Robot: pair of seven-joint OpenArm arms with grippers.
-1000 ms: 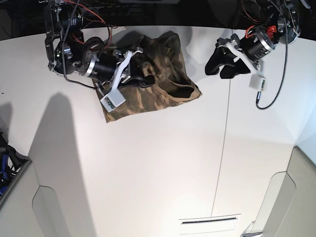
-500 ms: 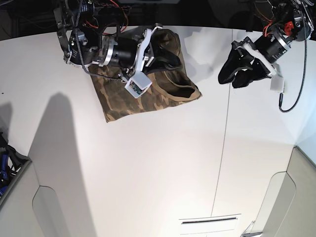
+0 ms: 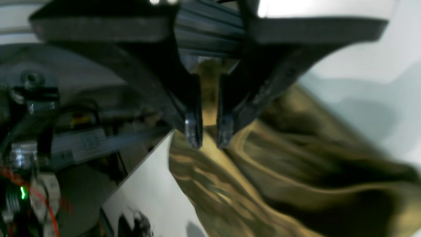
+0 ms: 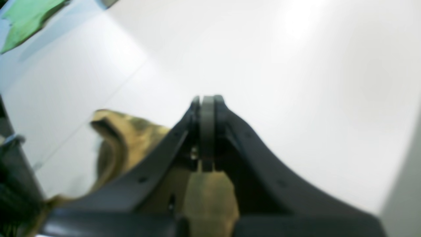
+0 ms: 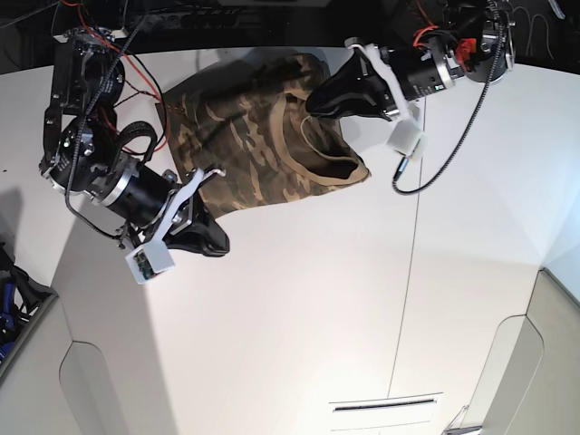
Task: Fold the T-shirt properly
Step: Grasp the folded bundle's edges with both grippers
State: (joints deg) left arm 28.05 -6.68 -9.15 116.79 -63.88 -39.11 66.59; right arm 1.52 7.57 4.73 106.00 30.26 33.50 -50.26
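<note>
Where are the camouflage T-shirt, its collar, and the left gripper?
camouflage T-shirt point(image 5: 240, 149), base view, middle of the cloth.
collar point(image 5: 306, 163), base view, ribbed neckline edge.
left gripper point(image 3: 209, 131), left wrist view, between the fingertips.

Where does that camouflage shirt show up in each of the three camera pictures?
Base view: the T-shirt lies at top centre on the white table, between both arms.
Left wrist view: it fills the lower right, from below the jaws.
Right wrist view: it sits at lower left, partly behind the jaws.
Shared landmark: the white table.
</note>
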